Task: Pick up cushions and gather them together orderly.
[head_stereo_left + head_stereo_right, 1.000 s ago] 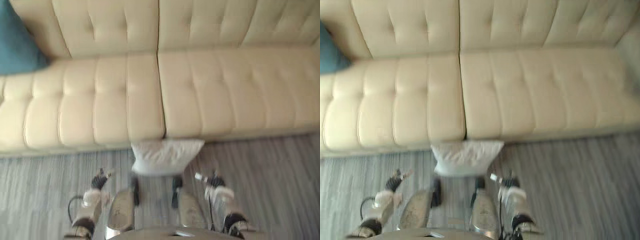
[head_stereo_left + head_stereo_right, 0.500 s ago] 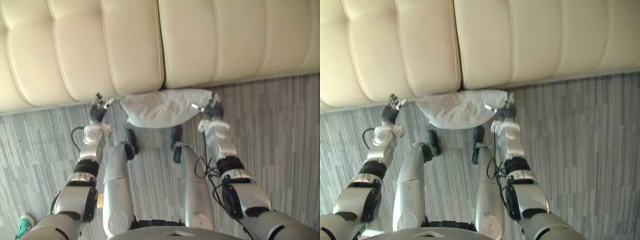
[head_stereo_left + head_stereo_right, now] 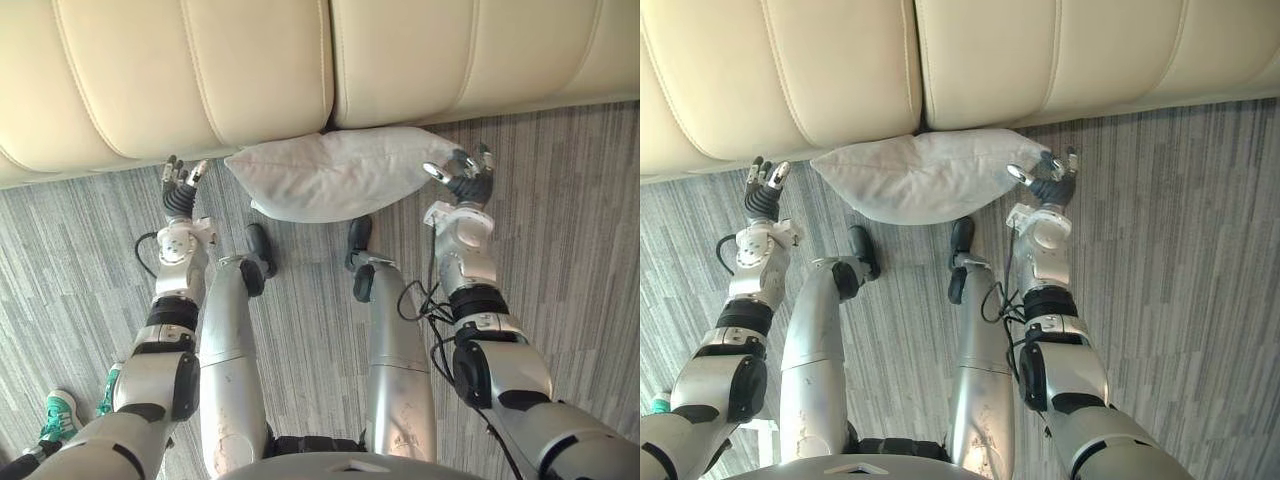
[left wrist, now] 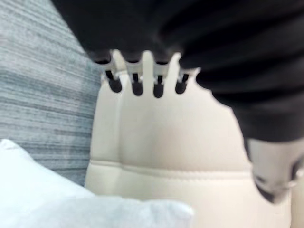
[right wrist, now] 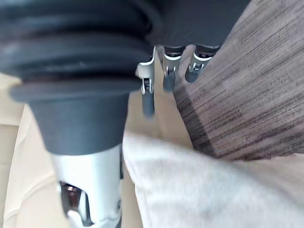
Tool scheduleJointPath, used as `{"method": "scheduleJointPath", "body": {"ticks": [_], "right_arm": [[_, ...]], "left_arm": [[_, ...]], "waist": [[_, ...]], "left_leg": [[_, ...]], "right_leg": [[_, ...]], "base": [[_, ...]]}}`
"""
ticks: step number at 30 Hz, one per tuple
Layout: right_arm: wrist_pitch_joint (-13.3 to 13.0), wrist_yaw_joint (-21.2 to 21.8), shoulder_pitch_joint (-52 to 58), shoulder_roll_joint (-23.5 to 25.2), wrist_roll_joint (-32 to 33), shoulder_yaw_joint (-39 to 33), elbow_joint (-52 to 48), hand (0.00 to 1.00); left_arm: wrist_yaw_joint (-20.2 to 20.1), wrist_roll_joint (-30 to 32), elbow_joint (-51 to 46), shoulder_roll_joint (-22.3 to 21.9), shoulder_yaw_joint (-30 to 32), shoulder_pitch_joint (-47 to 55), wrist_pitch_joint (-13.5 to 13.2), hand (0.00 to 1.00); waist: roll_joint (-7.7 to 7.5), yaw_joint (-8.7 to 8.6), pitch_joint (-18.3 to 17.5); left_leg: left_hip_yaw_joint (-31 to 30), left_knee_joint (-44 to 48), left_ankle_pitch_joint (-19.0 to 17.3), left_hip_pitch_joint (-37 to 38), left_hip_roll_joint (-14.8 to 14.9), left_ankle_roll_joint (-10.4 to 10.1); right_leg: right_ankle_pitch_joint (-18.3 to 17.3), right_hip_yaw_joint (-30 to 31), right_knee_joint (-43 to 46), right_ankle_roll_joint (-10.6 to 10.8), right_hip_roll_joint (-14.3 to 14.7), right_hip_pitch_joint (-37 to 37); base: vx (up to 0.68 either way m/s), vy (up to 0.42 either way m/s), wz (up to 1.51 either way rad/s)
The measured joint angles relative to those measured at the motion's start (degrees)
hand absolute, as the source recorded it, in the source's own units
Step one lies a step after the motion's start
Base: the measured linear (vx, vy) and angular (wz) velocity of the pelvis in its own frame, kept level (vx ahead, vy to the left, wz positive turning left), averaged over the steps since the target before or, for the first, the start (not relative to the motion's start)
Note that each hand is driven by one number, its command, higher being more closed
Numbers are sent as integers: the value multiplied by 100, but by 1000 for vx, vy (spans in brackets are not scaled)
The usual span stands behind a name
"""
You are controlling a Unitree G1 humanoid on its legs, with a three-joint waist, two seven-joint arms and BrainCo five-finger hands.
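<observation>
White cushion (image 3: 335, 172) lies on the grey striped floor (image 3: 580, 200), touching the cream sofa's (image 3: 250, 70) front edge. Left hand (image 3: 178, 190) and right hand (image 3: 462, 180), fingers straight and holding nothing, flank it before the sofa.

Bright, even light; soft shadows

Grey streaked floor (image 3: 580, 200) fills the lower part of the frame, its grain running up and down. A cream sofa (image 3: 250, 70) stands on it along the top edge, the seam between its two seats just right of centre. Right below that seam a white cushion (image 3: 335, 175) lies on the floor, its long side against the sofa's front. Down in the lower left corner, a person's green-and-white shoe (image 3: 58, 415) is planted on the floor.
</observation>
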Motion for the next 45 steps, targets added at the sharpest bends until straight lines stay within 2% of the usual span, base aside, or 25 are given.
{"method": "scheduleJointPath", "body": {"ticks": [6, 13, 19, 22, 23, 28, 31, 32, 40, 45], "right_arm": [[-121, -360, 366, -4, 70, -508, -608, 0], [-227, -321, 349, 3, 86, -560, -745, 0], [-188, -55, -95, 68, 225, 60, -317, 0], [-158, 59, -539, 318, 227, 363, -8, 0], [-114, 63, -749, 429, 222, 461, 62, 0], [74, 102, -1419, 787, 49, 951, 535, 0], [72, 30, -1633, 849, -138, 1015, 627, 0], [75, 6, -1702, 851, -209, 1022, 626, 100], [56, -217, -1751, 892, -213, 1257, 628, 100], [36, -233, -1571, 874, 355, 1281, 613, 100]], "left_arm": [[18, 9, -13, -108, 197, 228, 0, 0], [-10, 141, -9, -243, 182, 254, 2, 0], [-26, 355, 32, -297, -164, -146, 11, 0], [-24, 479, 81, -348, -495, -579, 29, 0], [-22, 591, 112, -409, -623, -783, 31, 0], [130, 854, 243, -614, -797, -1332, 22, 0], [264, 1016, 254, -662, -828, -1497, 23, 0], [312, 1038, 254, -674, -830, -1556, 23, 100], [804, 1016, 234, -816, -794, -1701, 39, 100], [1046, 561, 191, -819, -788, -1651, 53, 100]], "waist": [[-1, 8, -1], [-4, 3, 0], [-15, -68, 9], [-34, -78, 125], [-30, -76, 153], [-25, 20, 264], [-24, 2, 272], [-24, -15, 272], [-24, -132, 272], [-24, -155, 272]], "left_leg": [[47, 117, -13, -51, 133, 16], [140, 316, -86, -165, 287, 29], [151, 384, -73, -598, 327, 40], [136, 451, -60, -869, 342, 40], [136, 456, -9, -1017, 333, 99], [113, 532, 70, -1406, 298, 128], [94, 509, 117, -1547, 200, 143], [63, 509, 129, -1611, 182, 143], [27, 306, 247, -1665, 57, 108], [-50, 234, 379, -1523, 47, 68]], "right_leg": [[45, 93, 25, -7, 133, -85], [57, 207, 122, -15, 245, -274], [164, 233, 129, 11, 267, -704], [234, 230, 163, 33, 268, -954], [261, 231, 178, 46, 254, -1083], [308, 229, 318, 18, 209, -1474], [285, 229, 401, 43, 126, -1634], [279, 225, 402, 52, 125, -1678], [271, 178, 306, 76, 45, -1739], [321, 84, 342, -10, 42, -1585]], "base": [[-37, -7, -10], [-49, -9, -14], [-51, 1, -3], [-45, 8, 0], [-43, 11, 3], [-34, 16, 6], [-30, 12, 18], [-39, 16, 11], [-44, 8, 9], [-30, -10, 4]]}}
